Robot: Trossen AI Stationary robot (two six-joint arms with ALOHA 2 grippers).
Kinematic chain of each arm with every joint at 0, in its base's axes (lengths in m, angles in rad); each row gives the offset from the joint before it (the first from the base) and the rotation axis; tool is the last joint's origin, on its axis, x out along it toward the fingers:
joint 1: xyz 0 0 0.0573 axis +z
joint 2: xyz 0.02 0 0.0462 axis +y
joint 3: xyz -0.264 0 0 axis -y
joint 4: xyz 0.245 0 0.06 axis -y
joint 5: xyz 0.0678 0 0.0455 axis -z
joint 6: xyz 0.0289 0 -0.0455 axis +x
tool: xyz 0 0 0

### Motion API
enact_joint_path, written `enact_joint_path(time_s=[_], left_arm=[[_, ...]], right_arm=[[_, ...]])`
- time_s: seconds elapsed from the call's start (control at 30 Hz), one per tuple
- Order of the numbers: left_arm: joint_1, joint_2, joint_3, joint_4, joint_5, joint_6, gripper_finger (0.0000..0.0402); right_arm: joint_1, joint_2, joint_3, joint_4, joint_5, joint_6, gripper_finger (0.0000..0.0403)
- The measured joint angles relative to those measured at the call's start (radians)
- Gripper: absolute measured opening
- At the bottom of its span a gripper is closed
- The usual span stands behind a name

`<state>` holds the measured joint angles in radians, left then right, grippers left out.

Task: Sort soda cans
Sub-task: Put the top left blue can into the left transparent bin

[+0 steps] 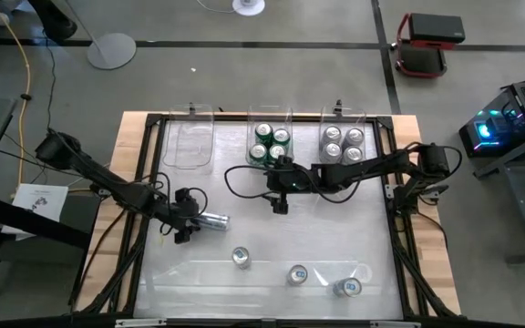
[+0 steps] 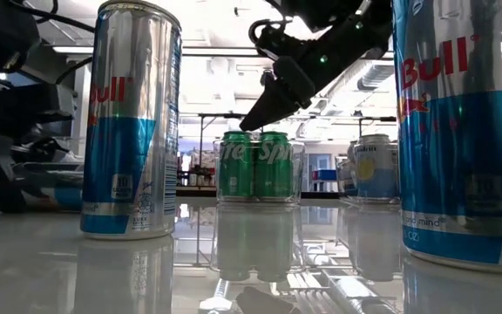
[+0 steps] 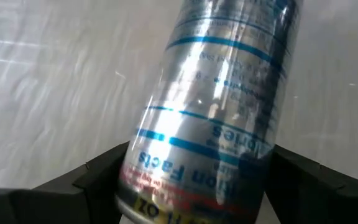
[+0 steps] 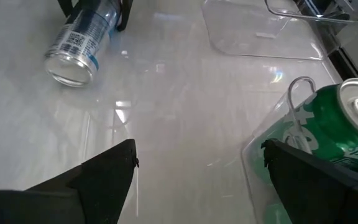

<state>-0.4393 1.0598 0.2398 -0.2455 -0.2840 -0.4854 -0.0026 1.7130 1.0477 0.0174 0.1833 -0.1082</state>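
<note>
My left gripper point(image 1: 188, 224) is open around a silver-and-blue soda can point(image 1: 211, 220) lying on its side at the table's left middle; the right wrist view shows this can point(image 4: 76, 45) too. My right gripper point(image 4: 197, 186) is open and hangs over the table's middle point(image 1: 279, 199), just in front of the middle bin, touching nothing. Three more silver-and-blue cans stand upright near the near edge point(image 1: 241, 257) point(image 1: 297, 273) point(image 1: 347, 287). Green cans point(image 1: 270, 141) stand in the middle bin, silver cans point(image 1: 343, 142) in the right bin. My left gripper has the silver-and-blue can's body near its left end point(image 3: 166, 168) between its two fingers point(image 3: 104, 177). The fingers come from the table's left, slanting steeply down to the can. The can lies level, pointing toward the table's right; whether it rests on the table I cannot tell.
Three clear plastic bins line the far edge; the left one point(image 1: 190, 144) holds nothing. A dark frame point(image 1: 144, 182) borders the white table top. In the low view two upright cans point(image 2: 133, 122) point(image 2: 464, 131) stand close to the camera.
</note>
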Motion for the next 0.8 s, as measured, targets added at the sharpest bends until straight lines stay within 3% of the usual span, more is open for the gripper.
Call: enact_joint_path(time_s=[0.2,0.43,0.6,0.8], left_arm=[[0.000,0.018,-0.001,0.029,-0.013,-0.010,0.0299],[0.002,0.020,0.039,-0.030,0.025,-0.095,0.0223],[0.049,0.026,0.277,-0.361,0.185,-0.199,0.0222],[0.161,0.120,0.637,-0.752,0.246,-0.243,0.0221]], right_arm=[[0.010,0.000,0.000,-0.004,0.000,0.023,0.0344],[0.030,-0.046,0.000,-0.122,0.011,0.068,0.0344],[0.052,-0.142,0.000,-0.256,0.106,0.100,0.0344],[0.070,-0.213,0.000,-0.239,0.177,0.046,0.0344]])
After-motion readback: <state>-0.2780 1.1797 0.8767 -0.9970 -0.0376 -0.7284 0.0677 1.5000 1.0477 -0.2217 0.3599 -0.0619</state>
